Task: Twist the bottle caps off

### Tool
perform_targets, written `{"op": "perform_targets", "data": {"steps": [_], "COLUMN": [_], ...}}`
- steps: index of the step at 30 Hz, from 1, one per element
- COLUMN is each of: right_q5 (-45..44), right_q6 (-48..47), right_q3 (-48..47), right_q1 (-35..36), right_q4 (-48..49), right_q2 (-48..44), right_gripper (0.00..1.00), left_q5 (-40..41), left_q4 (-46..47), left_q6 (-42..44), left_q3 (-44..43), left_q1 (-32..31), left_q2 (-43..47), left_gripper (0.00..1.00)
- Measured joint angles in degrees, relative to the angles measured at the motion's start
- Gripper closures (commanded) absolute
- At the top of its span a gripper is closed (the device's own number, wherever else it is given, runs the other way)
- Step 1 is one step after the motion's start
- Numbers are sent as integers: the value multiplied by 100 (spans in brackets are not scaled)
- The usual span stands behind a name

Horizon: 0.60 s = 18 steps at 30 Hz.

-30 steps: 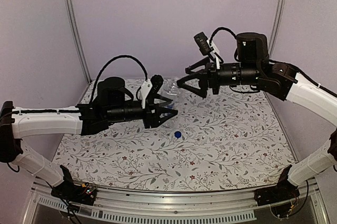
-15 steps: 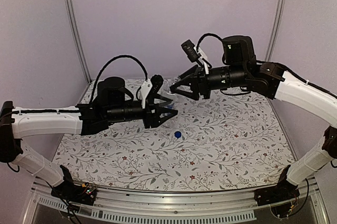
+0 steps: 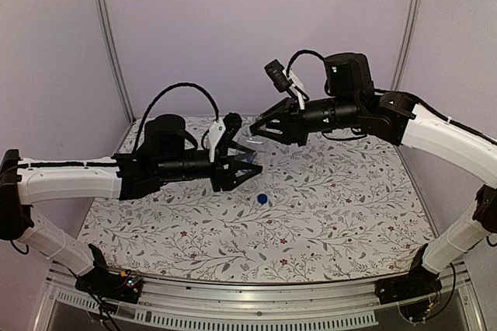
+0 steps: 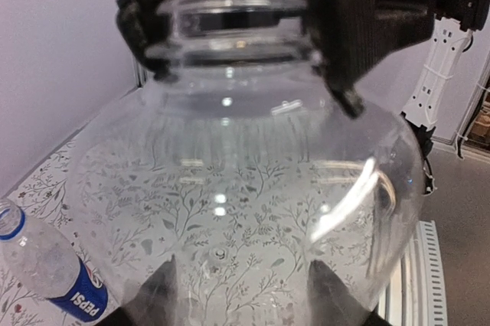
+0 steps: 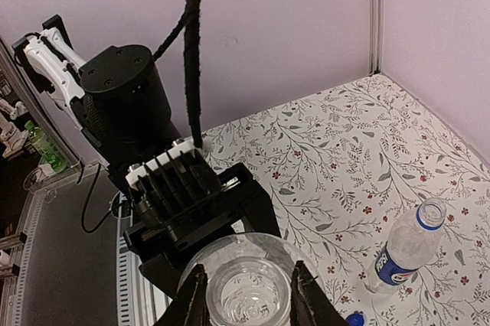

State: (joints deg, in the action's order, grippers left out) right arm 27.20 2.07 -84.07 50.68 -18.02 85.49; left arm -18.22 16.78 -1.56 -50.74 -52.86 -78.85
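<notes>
My left gripper (image 3: 247, 164) is shut on the body of the clear unlabelled bottle (image 4: 245, 188) and holds it off the table with its neck pointing up. The right gripper (image 3: 260, 130) meets its top from the side. In the right wrist view its fingers (image 5: 191, 299) are shut on either side of the pale cap (image 5: 249, 299) at the bottle's top. A labelled bottle (image 5: 406, 253) with a dark blue label stands on the table with its mouth uncapped. The bright blue cap (image 3: 262, 198) lies loose on the table near it.
The floral tablecloth (image 3: 334, 199) covers the table. Purple walls and metal corner posts (image 3: 109, 43) close in the back and sides. An aluminium rail (image 3: 256, 300) runs along the near edge between the arm bases.
The right arm moved left up to the clear bottle's top and its jaws closed from wide open onto the cap. The left arm held still with the bottle.
</notes>
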Motion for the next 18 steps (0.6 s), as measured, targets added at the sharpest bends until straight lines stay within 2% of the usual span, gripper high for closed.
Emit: {"op": "perform_targets", "data": {"steps": [3,5,8,18], "right_q5": [-57,-105,-160,-616], "right_q6": [-24,-39,-55,-98], "right_q3": [0,0,0,0], "right_q1": [7,7,7,22], "right_q4": [0,0,0,-177], "right_q2": [-2,-2,-2,-37], "right_gripper": [88,100,100,100], "left_q5": [7,9,22,15], "left_q4": [-2,-2,-2,15], "left_q6": [-2,-2,0,-98], "left_q3": [0,0,0,-2], "left_q1": [0,0,0,0], "left_q2": [0,0,0,7], "left_gripper": [44,43,40,5]}}
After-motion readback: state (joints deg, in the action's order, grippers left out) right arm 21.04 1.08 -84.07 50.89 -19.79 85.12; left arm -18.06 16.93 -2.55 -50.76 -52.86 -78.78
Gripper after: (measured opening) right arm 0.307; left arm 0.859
